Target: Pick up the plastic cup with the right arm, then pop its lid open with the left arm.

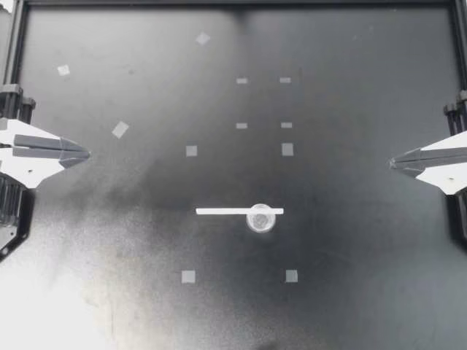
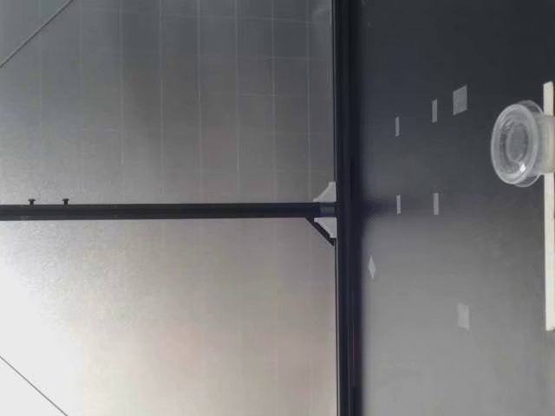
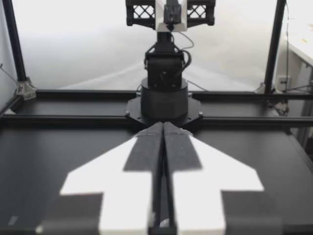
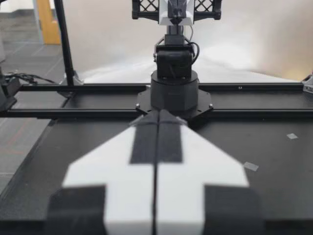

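A small clear plastic cup (image 1: pixel 261 217) stands on the black table (image 1: pixel 131 219), by a loose white bar a little in front of the table's middle. The low view shows the cup (image 2: pixel 519 143) by the bar (image 2: pixel 548 260). My left gripper (image 1: pixel 86 154) is shut and empty at the table's left edge, pointing toward the middle. At the right edge my right gripper (image 1: pixel 392 163) is shut and empty too. In the left wrist view the left gripper (image 3: pixel 163 126) faces the other arm's base (image 3: pixel 164 100). The right gripper (image 4: pixel 158 114) likewise faces the left arm's base (image 4: pixel 174 93).
Several small grey tape squares (image 1: pixel 191 151) are stuck to the table around the middle and toward the back left. A black frame rail (image 1: pixel 233 3) runs along the far edge, with frame posts (image 3: pixel 14 49) at the corners. Both grippers stay far from the cup.
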You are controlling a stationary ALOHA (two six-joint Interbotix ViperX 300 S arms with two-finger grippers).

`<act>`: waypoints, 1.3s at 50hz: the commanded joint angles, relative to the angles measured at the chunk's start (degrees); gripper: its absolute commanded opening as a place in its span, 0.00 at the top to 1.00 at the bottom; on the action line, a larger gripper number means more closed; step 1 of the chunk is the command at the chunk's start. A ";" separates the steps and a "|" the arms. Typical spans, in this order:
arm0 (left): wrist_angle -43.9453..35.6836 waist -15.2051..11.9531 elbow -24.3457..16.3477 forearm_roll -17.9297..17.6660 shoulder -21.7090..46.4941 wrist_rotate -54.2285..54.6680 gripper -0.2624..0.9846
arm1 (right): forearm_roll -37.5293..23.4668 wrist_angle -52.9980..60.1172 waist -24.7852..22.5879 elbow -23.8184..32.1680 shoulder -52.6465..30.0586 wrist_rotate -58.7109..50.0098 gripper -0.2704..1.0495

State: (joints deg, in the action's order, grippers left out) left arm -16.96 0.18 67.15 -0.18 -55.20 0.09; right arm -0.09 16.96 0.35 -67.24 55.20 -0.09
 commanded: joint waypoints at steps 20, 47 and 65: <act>9.67 -0.79 -5.80 -8.44 15.64 -0.70 0.86 | 0.79 -1.23 0.18 -4.92 -11.87 -6.33 0.87; -3.60 1.58 -22.50 -4.31 56.34 -3.25 0.86 | -0.18 29.97 -1.41 -1.85 -55.28 -15.73 0.24; -3.96 1.58 -23.20 -3.96 59.94 -4.31 0.86 | -0.18 33.05 -1.32 5.71 -68.55 -15.91 0.24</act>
State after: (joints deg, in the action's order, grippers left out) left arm -20.21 1.85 45.09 -4.31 5.27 -4.22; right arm -0.35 49.48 -0.70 -63.02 -13.36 -16.17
